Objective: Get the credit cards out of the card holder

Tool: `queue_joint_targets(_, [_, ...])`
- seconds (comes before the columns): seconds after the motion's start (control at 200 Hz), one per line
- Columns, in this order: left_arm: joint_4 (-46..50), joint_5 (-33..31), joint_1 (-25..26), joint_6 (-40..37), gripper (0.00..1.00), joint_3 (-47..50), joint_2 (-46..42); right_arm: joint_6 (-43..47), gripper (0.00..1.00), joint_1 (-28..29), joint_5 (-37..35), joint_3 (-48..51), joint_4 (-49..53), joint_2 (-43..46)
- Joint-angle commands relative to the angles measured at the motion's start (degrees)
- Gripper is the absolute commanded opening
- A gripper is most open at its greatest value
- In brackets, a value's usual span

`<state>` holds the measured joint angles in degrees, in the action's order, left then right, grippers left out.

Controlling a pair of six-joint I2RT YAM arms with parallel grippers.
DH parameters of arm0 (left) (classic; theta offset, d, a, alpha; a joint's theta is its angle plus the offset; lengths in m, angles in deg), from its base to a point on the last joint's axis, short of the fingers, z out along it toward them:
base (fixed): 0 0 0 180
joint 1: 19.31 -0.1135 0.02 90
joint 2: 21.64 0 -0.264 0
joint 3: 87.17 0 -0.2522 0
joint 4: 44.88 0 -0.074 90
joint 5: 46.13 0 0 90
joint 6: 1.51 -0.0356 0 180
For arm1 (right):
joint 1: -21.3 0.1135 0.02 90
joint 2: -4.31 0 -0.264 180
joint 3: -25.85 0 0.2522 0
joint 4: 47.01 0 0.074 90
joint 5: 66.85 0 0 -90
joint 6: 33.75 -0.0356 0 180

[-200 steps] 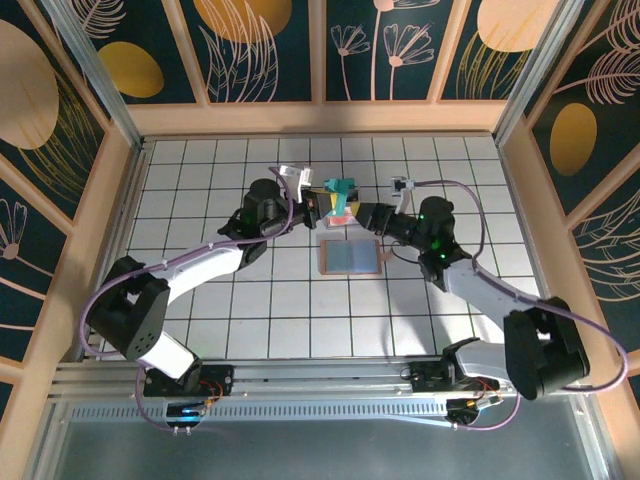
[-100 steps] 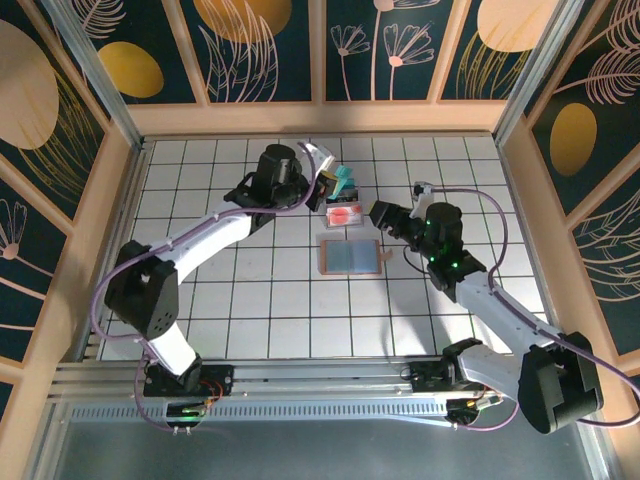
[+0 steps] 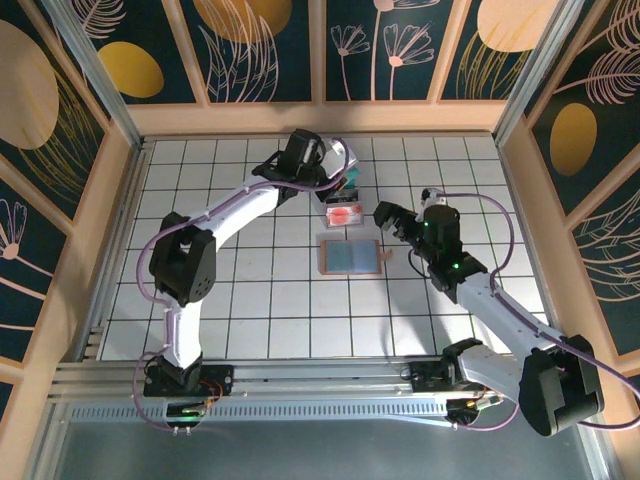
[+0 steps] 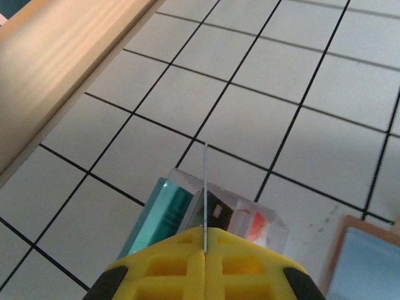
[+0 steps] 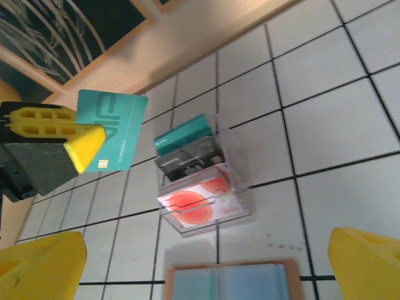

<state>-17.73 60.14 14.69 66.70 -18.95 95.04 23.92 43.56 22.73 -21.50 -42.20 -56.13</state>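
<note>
Left jaws pinched a teal credit card [image 5: 115, 128], seen edge-on as a mere line from the left wrist; right jaws stood spread. The card holder [image 3: 350, 256] lay flat on the white tiled desk [image 3: 250, 290], cut off in both wrist views; near it a clear case [image 5: 239, 172] held other cards [image 5: 197, 206], their print unreadable; dark leaf-patterned walls [image 3: 260, 40] enclosed the desk.
</note>
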Motion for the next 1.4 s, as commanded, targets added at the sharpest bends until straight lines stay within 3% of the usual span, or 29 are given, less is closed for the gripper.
queue_joint_targets(0.0, [4.39,-3.09,-0.6,-6.11,0.0,-5.25,3.61,-1.81,0.99,0.14,-6.35,-3.0,4.66,-0.51])
queue_joint_targets(0.24, [14.68,-4.64,-0.6,-14.26,0.0,-17.54,12.07,-2.55,0.99,0.16,-7.84,-3.25,5.73,-0.64])
queue_joint_targets(0.591, [22.01,-4.33,-0.74,-21.86,0.0,-27.0,17.4,-2.82,0.99,0.06,-8.45,-3.24,5.78,-0.55])
queue_joint_targets(1.021, [26.2,-2.6,-0.85,-26.03,0.0,-32.12,21.42,-2.95,0.99,0.09,-9.29,-3.34,6.75,0.03])
queue_joint_targets(1.396, [25.7,-5.23,-0.86,-26.92,0.0,-31.71,23.33,-3.08,0.99,0.13,-8.9,-3.09,6.5,0.07])
